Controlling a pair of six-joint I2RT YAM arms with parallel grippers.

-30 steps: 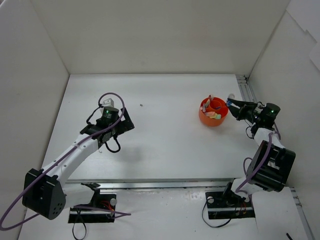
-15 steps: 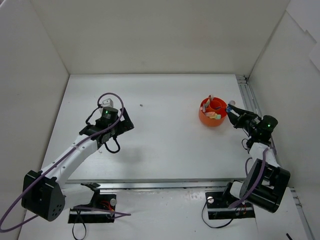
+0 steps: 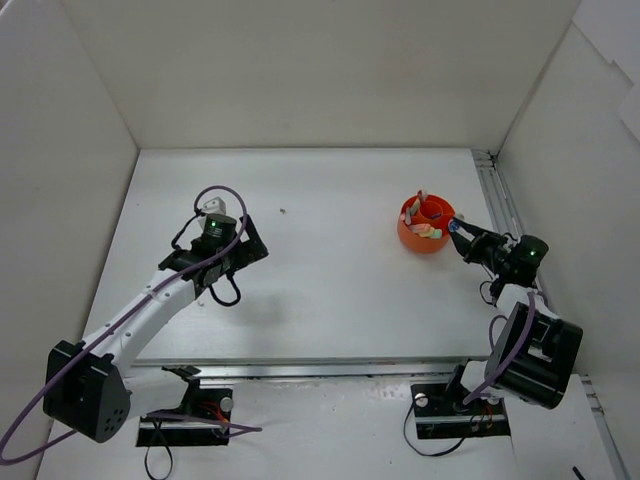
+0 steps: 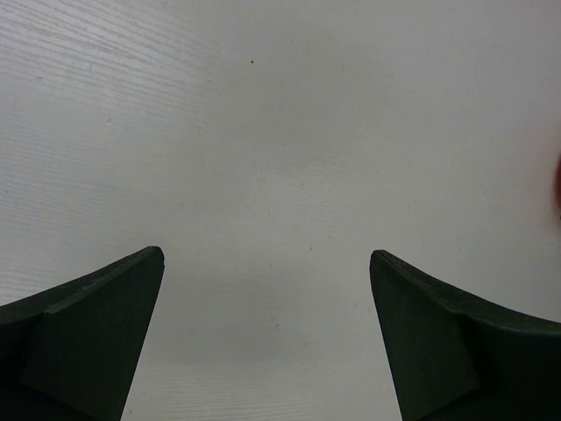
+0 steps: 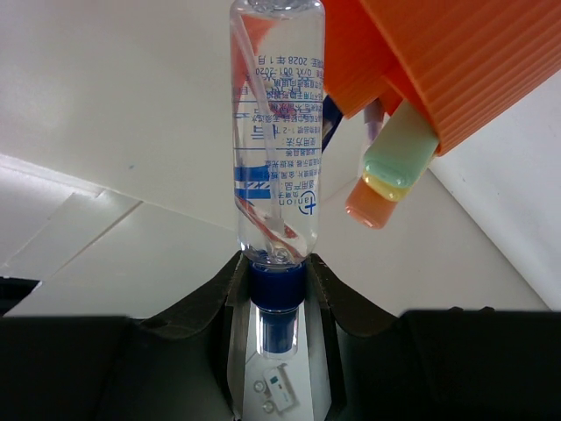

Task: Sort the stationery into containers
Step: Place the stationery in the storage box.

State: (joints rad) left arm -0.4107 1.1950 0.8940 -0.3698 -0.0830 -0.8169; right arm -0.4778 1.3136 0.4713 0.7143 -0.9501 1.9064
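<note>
The orange cup (image 3: 426, 224) stands at the right of the table with several markers in it. In the right wrist view its ribbed wall (image 5: 456, 61) fills the upper right, with green, yellow and orange marker ends (image 5: 390, 171) sticking out. My right gripper (image 3: 458, 232) is shut on the blue-capped clear tube (image 5: 274, 132), gripping it at its blue cap, its far end beside the cup. My left gripper (image 3: 250, 243) is open and empty over bare table (image 4: 272, 175) at the left.
White walls close in the table on three sides. A metal rail (image 3: 497, 195) runs along the right edge, close to my right arm. A small dark speck (image 3: 282, 211) lies on the table.
My right gripper has moved with the clear tube toward the cup, from just right of it to its rim. The left arm has not moved.
</note>
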